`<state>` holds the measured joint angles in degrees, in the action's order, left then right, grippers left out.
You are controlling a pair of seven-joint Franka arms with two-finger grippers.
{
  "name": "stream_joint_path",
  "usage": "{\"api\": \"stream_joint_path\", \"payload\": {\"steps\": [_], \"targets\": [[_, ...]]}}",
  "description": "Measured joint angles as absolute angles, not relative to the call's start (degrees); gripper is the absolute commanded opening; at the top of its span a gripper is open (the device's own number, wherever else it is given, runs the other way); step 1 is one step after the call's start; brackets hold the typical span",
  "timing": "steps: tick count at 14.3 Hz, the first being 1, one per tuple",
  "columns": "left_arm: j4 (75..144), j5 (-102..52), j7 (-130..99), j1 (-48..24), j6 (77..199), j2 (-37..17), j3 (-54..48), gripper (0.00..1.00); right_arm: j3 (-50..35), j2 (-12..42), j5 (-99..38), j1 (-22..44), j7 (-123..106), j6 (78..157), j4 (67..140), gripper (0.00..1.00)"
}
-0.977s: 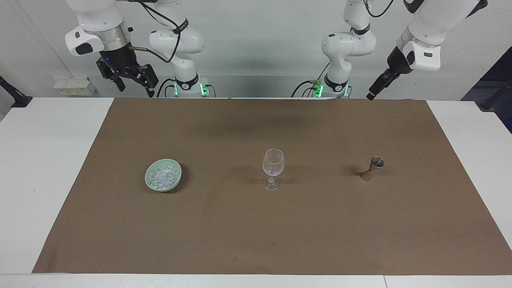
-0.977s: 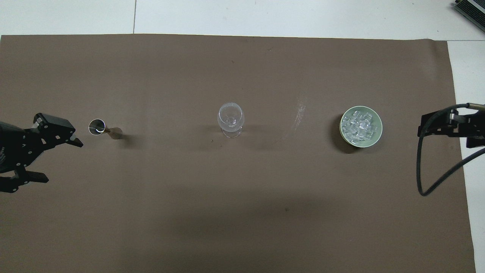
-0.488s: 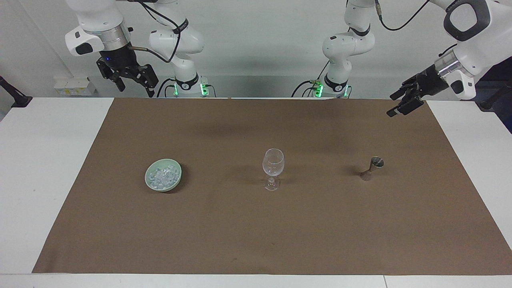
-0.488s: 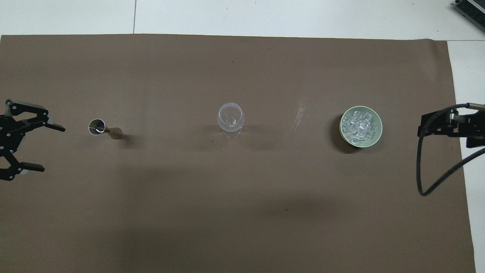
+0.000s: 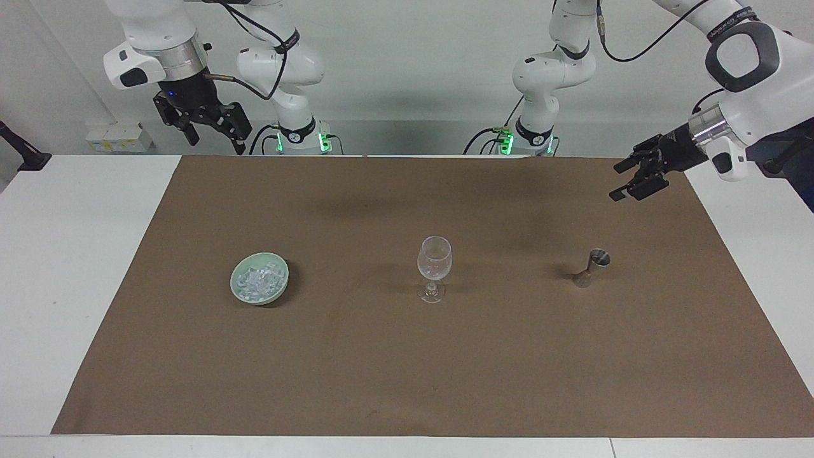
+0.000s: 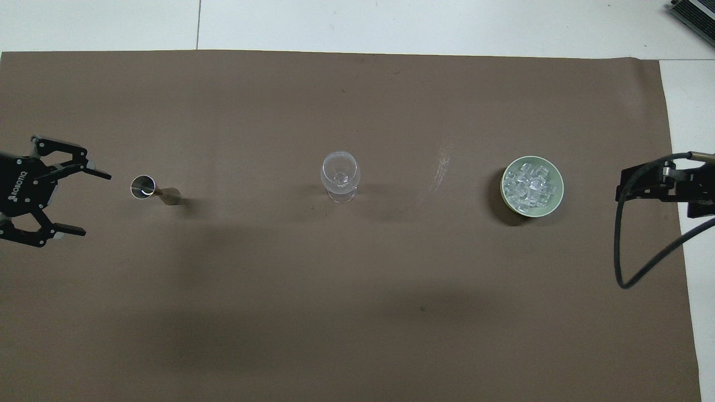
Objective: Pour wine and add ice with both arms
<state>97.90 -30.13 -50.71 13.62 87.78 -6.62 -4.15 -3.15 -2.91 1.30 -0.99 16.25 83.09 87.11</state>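
Observation:
An empty clear wine glass stands mid-mat; it also shows in the overhead view. The ice is heaped in a pale green bowl toward the right arm's end, seen from above as ice in the bowl. A small metal jigger stands toward the left arm's end. My left gripper is open and empty, in the air, slanting steeply down and pointing at the jigger from beside it. My right gripper is open, raised over the mat's right end.
A brown mat covers most of the white table. The right arm's black cable loops over the mat's edge beside the bowl. A dark device lies at the table's corner.
My left gripper has dropped from high up, turned and moved in toward the jigger. The right arm has not moved. The glass, bowl and jigger stand as before.

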Motion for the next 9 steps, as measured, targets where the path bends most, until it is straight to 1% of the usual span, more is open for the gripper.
{"api": "stream_joint_path", "payload": {"steps": [3, 9], "targets": [[97.79, -31.9, -50.62, 16.21, 88.93, -10.64, -4.13, 1.0, -3.15, -2.91, 1.3, -0.99, 16.25, 83.09, 87.11, 1.0], [97.7, -37.58, -50.67, 20.05, 93.71, -16.35, -4.11, 1.0, -3.15, -2.91, 1.3, -1.0, 16.25, 83.09, 87.11, 1.0]]}}
